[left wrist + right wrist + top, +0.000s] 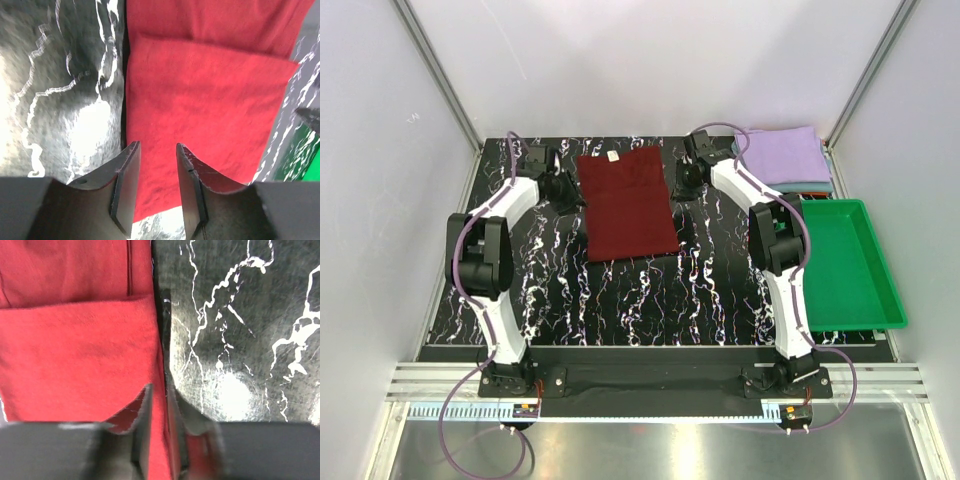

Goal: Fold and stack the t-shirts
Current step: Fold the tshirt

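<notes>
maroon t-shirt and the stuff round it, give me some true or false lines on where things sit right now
1. The maroon t-shirt lies flat on the table. True.
2. The lavender t-shirt sits in the green tray. False: it tops a folded pile beyond the tray's far end.
3. The left hand is at the maroon shirt's left edge, the right hand at its right edge. True.
4. The white label is at the maroon shirt's near end. False: it is at the far end.

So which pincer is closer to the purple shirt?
Right. The right pincer sits at the maroon shirt's right edge, on the purple shirt's side; the left pincer is across at the maroon shirt's left edge.
</notes>
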You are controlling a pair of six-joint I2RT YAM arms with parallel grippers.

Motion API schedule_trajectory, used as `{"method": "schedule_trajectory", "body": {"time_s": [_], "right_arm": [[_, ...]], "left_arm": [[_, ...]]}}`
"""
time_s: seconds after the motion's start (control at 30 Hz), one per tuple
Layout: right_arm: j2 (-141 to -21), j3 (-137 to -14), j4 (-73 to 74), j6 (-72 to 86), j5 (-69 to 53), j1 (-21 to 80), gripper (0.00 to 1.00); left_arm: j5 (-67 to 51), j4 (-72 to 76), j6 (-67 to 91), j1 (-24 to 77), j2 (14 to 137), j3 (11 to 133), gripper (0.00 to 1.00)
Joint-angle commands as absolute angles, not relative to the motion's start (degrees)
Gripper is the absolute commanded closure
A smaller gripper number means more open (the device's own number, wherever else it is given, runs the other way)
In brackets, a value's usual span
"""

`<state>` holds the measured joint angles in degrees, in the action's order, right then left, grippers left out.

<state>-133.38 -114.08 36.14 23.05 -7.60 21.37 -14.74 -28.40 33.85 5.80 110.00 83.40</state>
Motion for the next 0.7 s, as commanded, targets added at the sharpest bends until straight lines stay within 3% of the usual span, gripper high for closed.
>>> {"method": "schedule_trajectory", "body": {"time_s": [0.0, 0.37, 0.67], "right_arm": [[-128.24, -111.63, 35.25, 22.68, -10.11, 21.62, 0.7], [-113.75, -86.42, 29.63, 19.6, -21.88, 21.45, 0.51], [-112.23, -76.03, 23.64, 18.99, -24.87, 21.53, 0.5]], "left_arm": [[-16.62, -27.69, 31.65, 6.15, 107.95, 80.52, 0.6], [-19.24, -20.67, 30.41, 10.28, 94.66, 59.53, 0.54], [-18.81, -17.49, 31.11, 10.72, 93.78, 54.41, 0.54]]}}
